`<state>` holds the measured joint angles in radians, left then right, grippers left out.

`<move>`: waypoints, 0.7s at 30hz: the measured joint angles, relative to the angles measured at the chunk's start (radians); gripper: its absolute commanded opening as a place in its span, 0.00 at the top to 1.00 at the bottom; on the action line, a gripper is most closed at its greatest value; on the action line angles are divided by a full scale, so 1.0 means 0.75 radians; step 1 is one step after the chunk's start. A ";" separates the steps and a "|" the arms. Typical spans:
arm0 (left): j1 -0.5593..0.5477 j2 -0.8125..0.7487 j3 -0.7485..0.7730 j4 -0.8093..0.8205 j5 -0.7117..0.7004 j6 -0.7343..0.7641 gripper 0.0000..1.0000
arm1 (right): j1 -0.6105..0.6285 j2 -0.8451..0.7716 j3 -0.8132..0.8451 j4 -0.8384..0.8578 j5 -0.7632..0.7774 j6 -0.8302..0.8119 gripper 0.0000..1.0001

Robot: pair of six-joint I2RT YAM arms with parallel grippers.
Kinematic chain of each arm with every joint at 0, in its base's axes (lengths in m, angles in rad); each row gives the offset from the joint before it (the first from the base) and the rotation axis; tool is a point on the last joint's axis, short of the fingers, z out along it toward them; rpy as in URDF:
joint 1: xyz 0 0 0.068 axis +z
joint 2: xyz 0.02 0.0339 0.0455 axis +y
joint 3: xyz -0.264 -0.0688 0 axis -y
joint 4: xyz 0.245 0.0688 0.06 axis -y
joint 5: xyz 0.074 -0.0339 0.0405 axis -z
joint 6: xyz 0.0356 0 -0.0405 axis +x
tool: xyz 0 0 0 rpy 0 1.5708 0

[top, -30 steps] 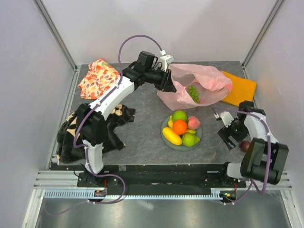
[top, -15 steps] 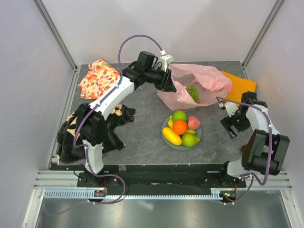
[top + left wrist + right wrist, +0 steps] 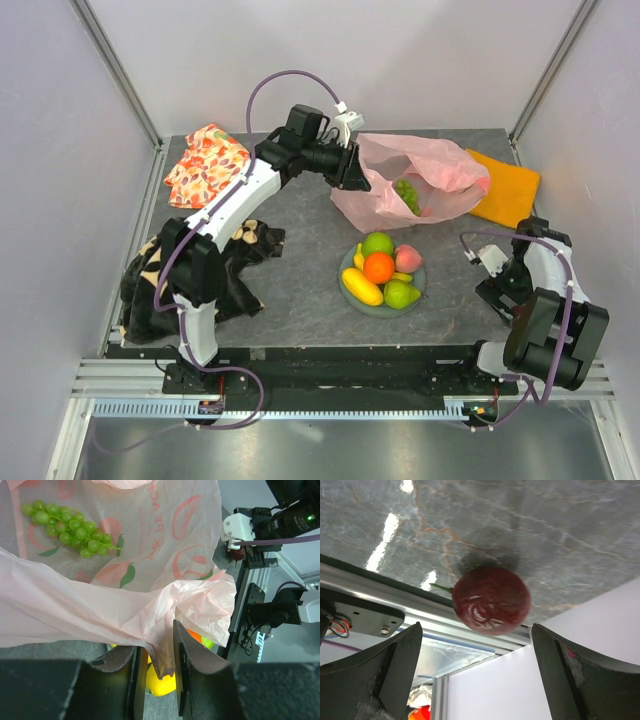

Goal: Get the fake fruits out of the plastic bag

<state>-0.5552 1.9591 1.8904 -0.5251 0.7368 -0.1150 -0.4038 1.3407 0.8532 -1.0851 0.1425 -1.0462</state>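
Note:
My left gripper (image 3: 352, 166) (image 3: 157, 672) is shut on a fold of the pink plastic bag's (image 3: 440, 170) (image 3: 100, 605) rim and holds the mouth lifted. Green grapes (image 3: 407, 195) (image 3: 67, 526) lie inside the bag. A plate (image 3: 350, 290) in front of the bag holds a green apple (image 3: 378, 243), orange (image 3: 378, 267), pink peach (image 3: 408, 258), banana (image 3: 362, 287) and pear (image 3: 401, 294). My right gripper (image 3: 503, 298) (image 3: 476, 630) is open, its fingers either side of the dark purple plum (image 3: 491, 605) lying on the table near the right edge. The plum is hidden in the top view.
An orange cloth (image 3: 508, 185) lies behind the bag at the back right. A floral fabric (image 3: 205, 165) lies at the back left and a dark patterned cloth (image 3: 200, 270) at the near left. The table's metal edge rail (image 3: 395, 587) and the right wall (image 3: 545, 690) are just past the plum.
My right gripper has swung back and then down over the plum near the right edge, covering it in the top view. The left gripper holds the bag as before.

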 measured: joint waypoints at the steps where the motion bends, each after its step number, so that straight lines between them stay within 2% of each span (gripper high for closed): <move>1: 0.004 0.000 0.000 -0.001 0.002 -0.001 0.68 | -0.001 0.004 -0.010 -0.002 0.005 0.000 0.02; 13: 0.030 0.000 0.000 0.004 0.005 -0.013 0.68 | -0.018 0.045 -0.108 0.049 0.024 0.013 0.02; 15: 0.030 0.000 0.000 0.004 0.005 -0.014 0.68 | -0.018 0.076 -0.113 0.074 0.024 0.023 0.09; 16: 0.030 0.000 0.000 0.005 0.006 -0.014 0.68 | -0.018 0.091 -0.113 0.090 0.023 0.028 0.20; 19: 0.030 -0.001 0.000 0.004 0.006 -0.014 0.68 | -0.018 0.134 -0.109 0.121 0.014 0.046 0.40; 21: 0.030 0.000 0.000 0.005 0.006 -0.014 0.68 | -0.019 0.152 -0.076 0.110 -0.008 0.050 0.43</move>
<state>-0.5331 1.9591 1.8904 -0.5217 0.7410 -0.1257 -0.4183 1.4544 0.7959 -1.0023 0.1364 -1.0084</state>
